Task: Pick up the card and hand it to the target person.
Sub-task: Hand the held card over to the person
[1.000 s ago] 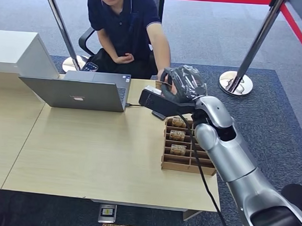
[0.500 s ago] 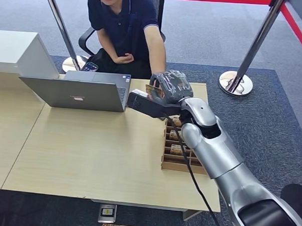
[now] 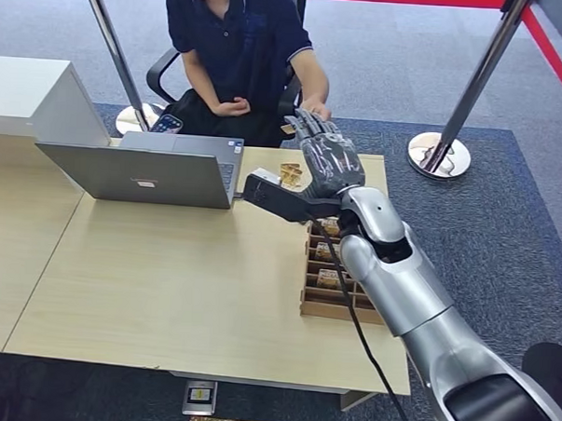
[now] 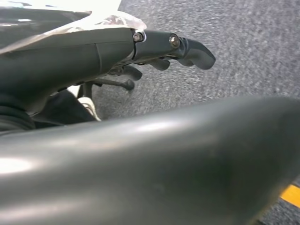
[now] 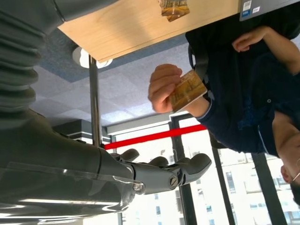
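The card (image 5: 187, 90), tan and patterned, is in the seated person's hand (image 5: 163, 87), which is drawn back off the table's far edge. My right hand (image 3: 327, 157) hovers above the far side of the table with its fingers spread and holds nothing; it also shows in the right wrist view (image 5: 159, 168), apart from the card. A second tan card (image 3: 291, 175) lies flat on the table just left of that hand. My left hand (image 4: 166, 47) hangs over grey carpet with its fingers stretched out and nothing in it.
A slotted wooden rack (image 3: 334, 292) holding cards stands on the table's right side under my right forearm. An open laptop (image 3: 145, 172) stands at the back left, beside a white box (image 3: 29, 97). Stanchion posts (image 3: 474, 88) flank the person.
The person took the card from my right hand and drew their hand back towards their body. My right hand's fingers spread apart and rose slightly.
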{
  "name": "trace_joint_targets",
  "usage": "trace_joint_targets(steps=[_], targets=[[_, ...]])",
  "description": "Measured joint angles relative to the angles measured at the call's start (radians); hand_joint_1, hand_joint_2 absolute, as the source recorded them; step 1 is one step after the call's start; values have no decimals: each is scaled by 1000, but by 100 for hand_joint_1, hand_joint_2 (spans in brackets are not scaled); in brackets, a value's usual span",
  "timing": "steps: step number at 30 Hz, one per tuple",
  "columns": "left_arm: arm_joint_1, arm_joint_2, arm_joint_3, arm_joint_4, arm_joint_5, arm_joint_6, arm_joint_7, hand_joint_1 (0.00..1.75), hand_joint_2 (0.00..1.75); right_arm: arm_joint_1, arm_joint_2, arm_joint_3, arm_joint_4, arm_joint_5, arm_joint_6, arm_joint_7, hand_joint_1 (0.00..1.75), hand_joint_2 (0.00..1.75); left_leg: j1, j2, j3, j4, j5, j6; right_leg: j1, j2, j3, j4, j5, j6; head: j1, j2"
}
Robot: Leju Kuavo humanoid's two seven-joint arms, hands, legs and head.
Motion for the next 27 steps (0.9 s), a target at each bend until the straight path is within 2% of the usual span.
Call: trace_joint_targets(steps=[6, 9, 11, 14, 16, 18, 19, 21, 24, 26, 27], targets=[[3, -1, 2, 0, 23, 16, 5, 0, 0, 127, -88, -56, -174, 52, -110, 24, 0, 0, 0, 0, 0, 0, 0, 0, 0, 0, 0, -1, 0, 0, 0, 0], [4, -5, 3, 0, 35, 17, 7, 0, 0, 231, -128, -123, -293, 95, -222, 53, 0, 0, 0, -1, 0, 1, -1, 1, 0, 0, 0, -2, 0, 0, 0, 0], [6, -10, 7, 1, 44, 17, 5, 0, 0, 328, -148, -201, -394, 121, -326, 62, 0, 0, 0, -2, 0, 1, -2, 1, 0, 0, 0, -3, -1, 1, 0, 0], [8, -17, 17, 2, 57, 14, -6, 0, 0, 513, -162, -367, -561, 93, -486, 24, 0, 0, 0, -3, -1, 0, -3, 3, 0, 0, 2, -4, -2, 2, 0, 0], [8, -19, 21, 4, 65, 7, -16, 0, 0, 639, -147, -492, -659, 32, -567, -24, 0, 0, 0, -3, 0, 0, -4, 3, 0, 0, 2, -4, -2, 3, 0, 0], [7, -21, 24, 4, 73, 0, -26, 0, 0, 749, -115, -613, -736, -39, -600, -79, 0, 0, 0, -3, 0, 0, -5, 2, 0, 0, 2, -4, -3, 2, 0, 0], [7, -21, 25, 4, 78, -3, -31, 0, 0, 797, -94, -667, -764, -73, -592, -103, 0, 0, 0, -3, 0, 0, -6, 1, 0, 0, 1, -4, -3, 2, 0, 0], [6, -23, 28, 5, 87, -14, -44, 0, 0, 884, -43, -778, -798, -156, -512, -138, 0, 0, 0, -3, 1, 0, -6, 1, 0, 0, 2, -4, -4, 2, 0, 0], [7, -23, 33, 5, 92, -43, -65, 0, 0, 955, 45, -976, -779, -315, -295, -183, 0, 0, 0, -3, 1, -1, -6, 1, 0, 0, 3, -3, -5, 2, 0, 0], [6, -24, 34, 5, 91, -54, -75, 0, 0, 958, 83, -1114, -712, -340, -179, -189, 0, 0, 0, -2, 2, -1, -6, 1, 0, 0, 4, -3, -5, 2, 0, 0], [5, -24, 34, 5, 90, -57, -78, 0, 44, 949, 93, -1179, -654, -326, -137, -186, 0, 0, 0, -2, 3, -1, -6, 1, 0, 0, 5, -3, -5, 2, 0, 0]])
